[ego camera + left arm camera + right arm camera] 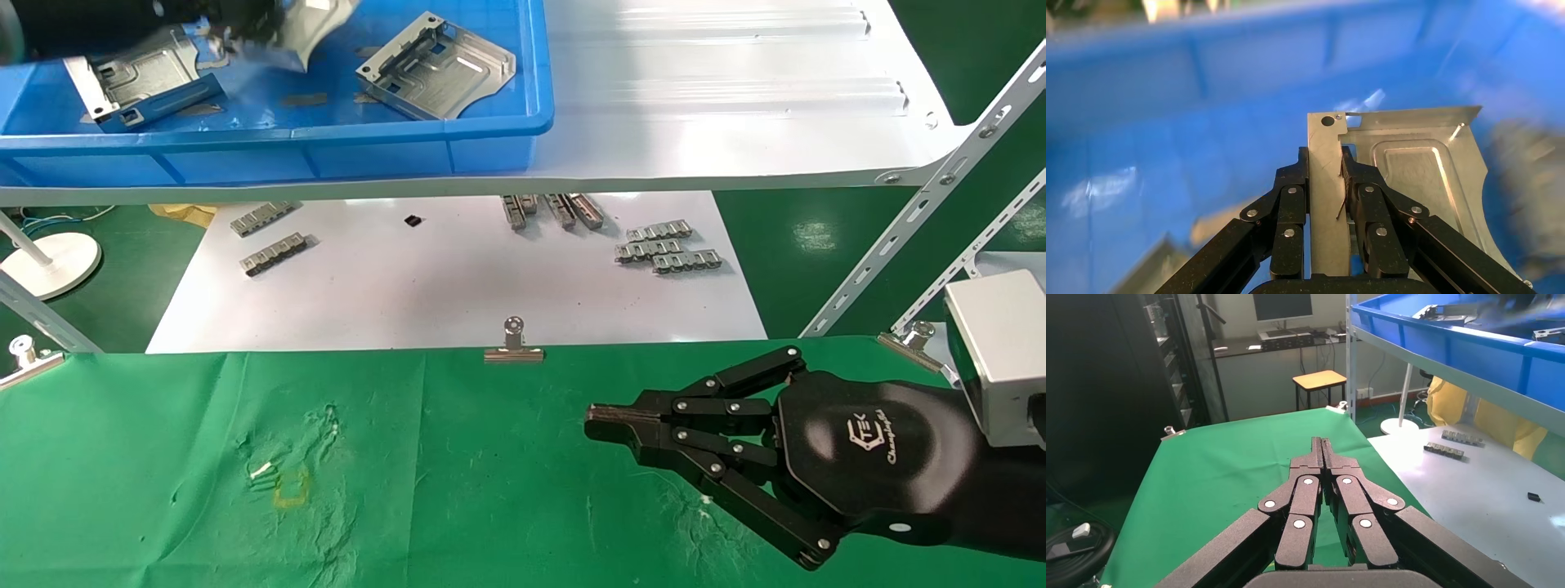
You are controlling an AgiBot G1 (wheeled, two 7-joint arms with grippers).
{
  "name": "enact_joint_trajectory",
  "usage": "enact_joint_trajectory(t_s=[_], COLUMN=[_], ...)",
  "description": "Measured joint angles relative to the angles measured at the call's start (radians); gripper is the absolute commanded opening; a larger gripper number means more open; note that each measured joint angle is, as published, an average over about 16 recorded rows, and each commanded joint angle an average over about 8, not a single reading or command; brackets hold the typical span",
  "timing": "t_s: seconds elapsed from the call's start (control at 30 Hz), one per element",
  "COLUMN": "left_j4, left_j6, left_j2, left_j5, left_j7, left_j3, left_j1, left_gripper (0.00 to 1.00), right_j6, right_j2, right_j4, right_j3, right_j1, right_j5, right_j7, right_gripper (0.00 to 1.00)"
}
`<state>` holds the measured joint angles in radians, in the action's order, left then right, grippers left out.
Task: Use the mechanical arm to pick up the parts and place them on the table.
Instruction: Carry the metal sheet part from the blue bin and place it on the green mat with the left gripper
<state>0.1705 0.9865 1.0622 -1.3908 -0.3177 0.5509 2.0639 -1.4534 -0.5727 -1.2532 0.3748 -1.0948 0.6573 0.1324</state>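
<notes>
We judged this to be the pick-up step, with the carry to the table not yet begun. Our left gripper (1325,177) was clamped on the flat side strip of one metal part (1413,177), its two fingertips (1300,168) pressing that strip from either side, and in the wrist picture the blue walls of the bin filled everything behind it. From the head camera the left arm was only a dark blur at the far left corner of the blue bin (458,122), with a shiny plate (315,24) beside it, so we could not tell how high the part sat above the bin floor. Two more parts lay in the bin, one at the left (143,77) and one near the right end (437,65). Our right gripper (596,425) hung still well above the green table (163,490) at the right, its fingers pressed together on nothing. The next move, as we saw it, called for lifting the part clear of the bin's front wall and the white shelf (735,98), then bringing it down onto open green cloth without letting the thin strip slip.
</notes>
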Motion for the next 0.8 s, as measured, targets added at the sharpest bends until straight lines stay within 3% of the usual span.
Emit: enact_joint_trajectory(t_s=[0.1,0.5,0.8], left_j4=[0.049,0.371,0.515], left_j6=[0.101,0.551,0.605], left_j2=[-0.031,-0.206,-0.319], left_j5=[0.046,0.259,0.344], left_j7=[0.054,0.38,0.662], left_j3=[-0.025,-0.047,0.063], left_j1=[-0.014,-0.184,-0.357], left_gripper=[0.0,0.0,0.0], right_j6=[0.0,0.0,0.0], right_j2=[0.0,0.0,0.0], right_j4=[0.0,0.0,0.0], right_j3=[0.0,0.0,0.0], right_j1=[0.0,0.0,0.0], right_j5=[0.0,0.0,0.0], right_j7=[0.0,0.0,0.0], right_gripper=[1.0,1.0,1.0])
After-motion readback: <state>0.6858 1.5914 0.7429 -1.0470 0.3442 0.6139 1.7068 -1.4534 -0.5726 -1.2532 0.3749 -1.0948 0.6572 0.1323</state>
